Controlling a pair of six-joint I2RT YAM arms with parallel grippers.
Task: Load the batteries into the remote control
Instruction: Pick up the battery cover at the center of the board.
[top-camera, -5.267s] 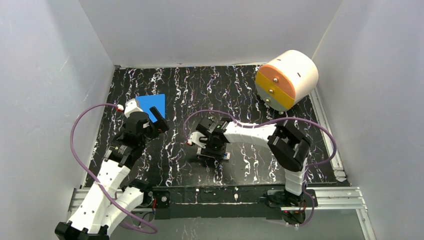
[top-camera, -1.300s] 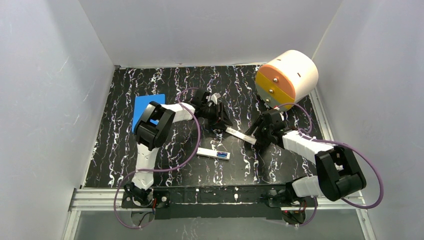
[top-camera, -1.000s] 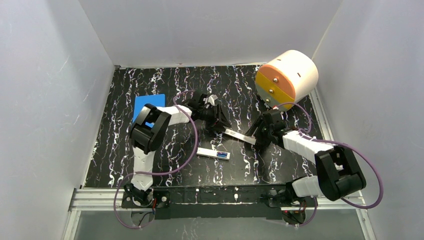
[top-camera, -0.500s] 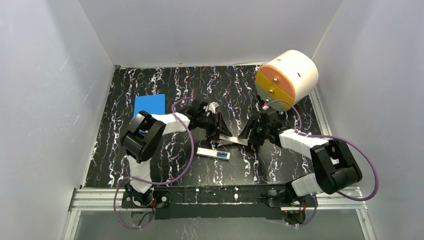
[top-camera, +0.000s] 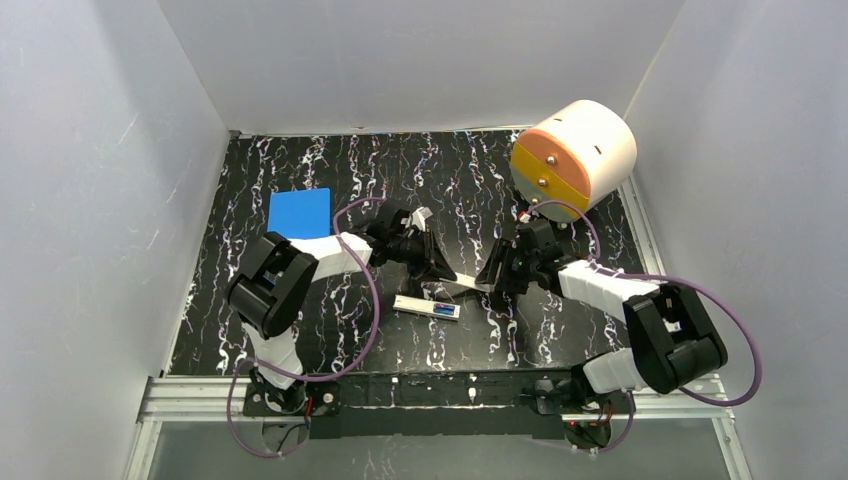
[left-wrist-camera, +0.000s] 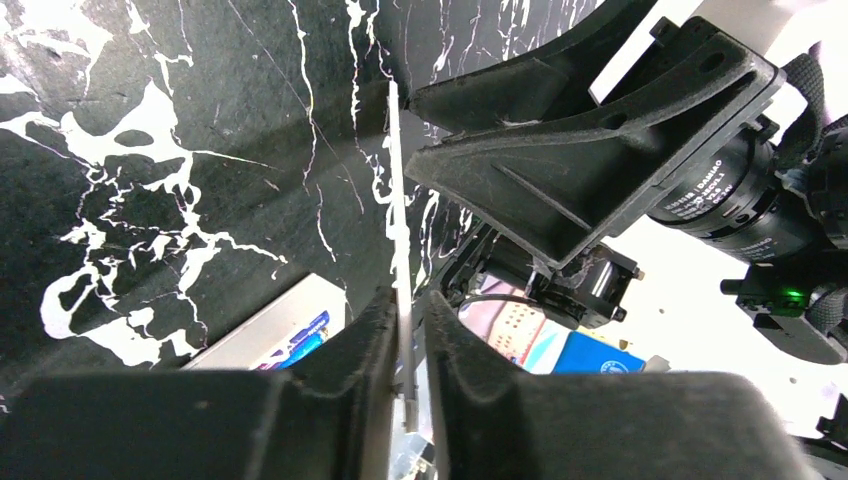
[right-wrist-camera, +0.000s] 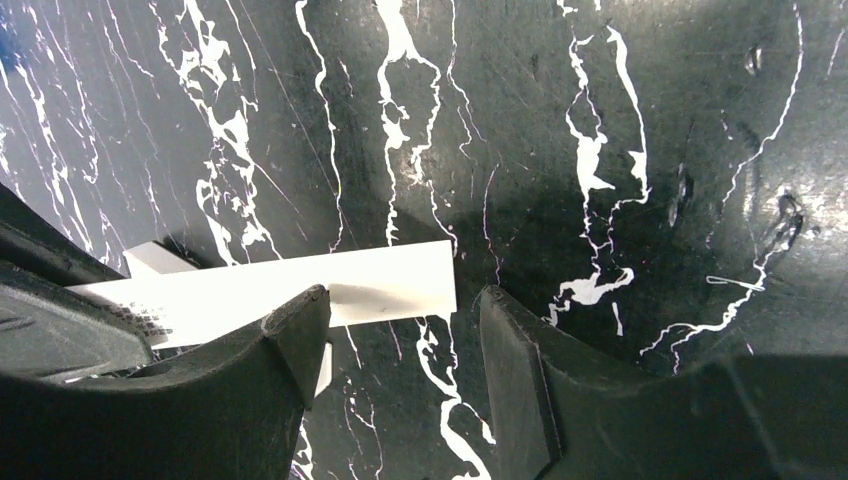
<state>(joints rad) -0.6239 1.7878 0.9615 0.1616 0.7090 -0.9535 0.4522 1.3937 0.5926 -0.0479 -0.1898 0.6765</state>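
The white cover (right-wrist-camera: 300, 285) has come nearer, just beyond the remote control (top-camera: 415, 304) on the table (top-camera: 540, 338), with the batteries (top-camera: 441, 309) seemingly seated, so closing comes next. The left pincer (left-wrist-camera: 405, 330) clenches it; the right pincer (right-wrist-camera: 400, 312) gapes, released.

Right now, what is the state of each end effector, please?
Left end effector: closed on the thin white flat plastic strip.
Right end effector: open, holding nothing.

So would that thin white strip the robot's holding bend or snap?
Probably stiff: the thin white strip runs dead straight out of the left gripper. Edge-on it looks very thin, so it is likely light and might snap if twisted hard. Its smooth face could slip.
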